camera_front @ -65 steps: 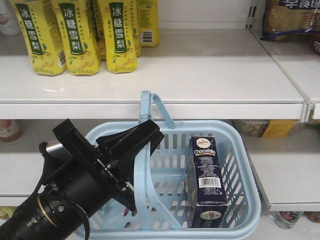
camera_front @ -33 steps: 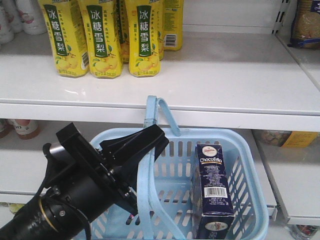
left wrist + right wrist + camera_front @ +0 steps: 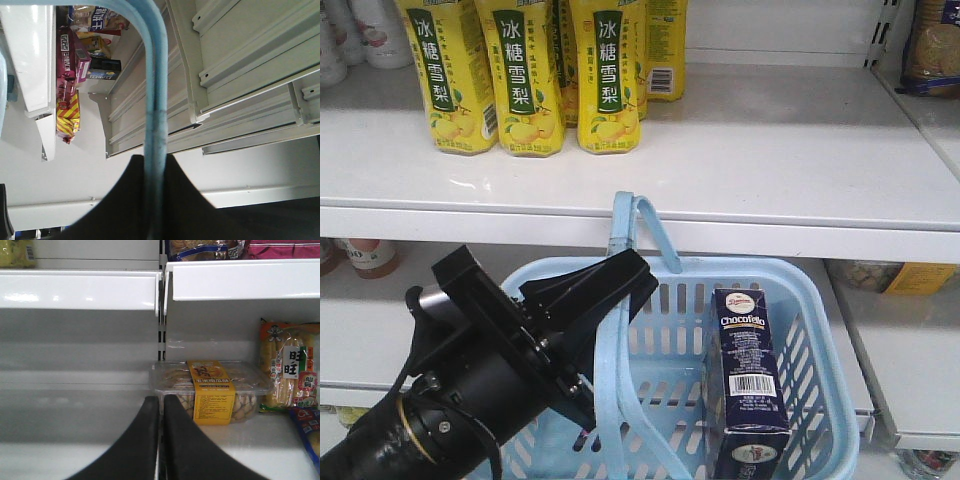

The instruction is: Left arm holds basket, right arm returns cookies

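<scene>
The light blue basket point(image 3: 823, 345) hangs in front of the white shelves. My left gripper point(image 3: 623, 278), a black wedge on a bulky black arm, is shut on one of its hoop handles point(image 3: 610, 330). In the left wrist view the blue handle point(image 3: 154, 90) runs straight up from between the shut jaws of the left gripper point(image 3: 154, 167). The cookies point(image 3: 748, 385), a tall dark navy "Chocofello" box, stand upright in the basket's right half, barcode side facing me. My right gripper point(image 3: 161, 400) is shut on nothing, facing a lower shelf, and it does not show in the front view.
Several yellow drink bottles point(image 3: 520, 80) stand at the left of the upper white shelf point(image 3: 770, 150). Ahead of the right gripper a clear tray of biscuits with a yellow label point(image 3: 212, 390) sits beside snack bags point(image 3: 290, 370). A shelf lip point(image 3: 80, 287) runs above.
Over the first half second the front view slid, so bottles and shelf moved right and the basket sits lower. Since then nothing has moved. The left gripper kept its hold.
</scene>
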Tool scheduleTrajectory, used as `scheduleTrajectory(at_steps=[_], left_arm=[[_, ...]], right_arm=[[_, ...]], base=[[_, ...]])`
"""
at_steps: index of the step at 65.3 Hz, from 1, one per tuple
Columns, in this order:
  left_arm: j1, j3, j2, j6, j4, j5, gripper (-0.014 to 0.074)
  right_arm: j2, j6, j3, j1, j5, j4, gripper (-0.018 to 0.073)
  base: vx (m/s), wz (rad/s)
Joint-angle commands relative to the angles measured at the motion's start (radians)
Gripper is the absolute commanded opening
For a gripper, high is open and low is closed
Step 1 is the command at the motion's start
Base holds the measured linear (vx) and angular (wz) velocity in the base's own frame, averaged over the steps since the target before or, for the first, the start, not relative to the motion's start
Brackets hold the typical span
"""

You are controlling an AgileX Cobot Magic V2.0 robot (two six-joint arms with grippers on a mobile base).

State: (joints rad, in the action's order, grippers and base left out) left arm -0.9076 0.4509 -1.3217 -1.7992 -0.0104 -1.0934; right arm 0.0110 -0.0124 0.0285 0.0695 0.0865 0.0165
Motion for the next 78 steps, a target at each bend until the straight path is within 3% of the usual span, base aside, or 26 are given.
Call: scheduleTrajectory(at_steps=[1, 78], left_arm=[[0.002, 0.029, 0.031, 0.008, -0.035, -0.143, -0.0003], [0.002, 0.029, 0.031, 0.008, -0.035, -0.143, -0.0003]], right_arm=[[0.012, -0.006, 0.018, 0.000, -0.072, -0.007, -0.0006], [0.012, -0.006, 0.018, 0.000, -0.072, -0.007, -0.0006]], base=[[0.00, 0.00], [0.00, 0.00]])
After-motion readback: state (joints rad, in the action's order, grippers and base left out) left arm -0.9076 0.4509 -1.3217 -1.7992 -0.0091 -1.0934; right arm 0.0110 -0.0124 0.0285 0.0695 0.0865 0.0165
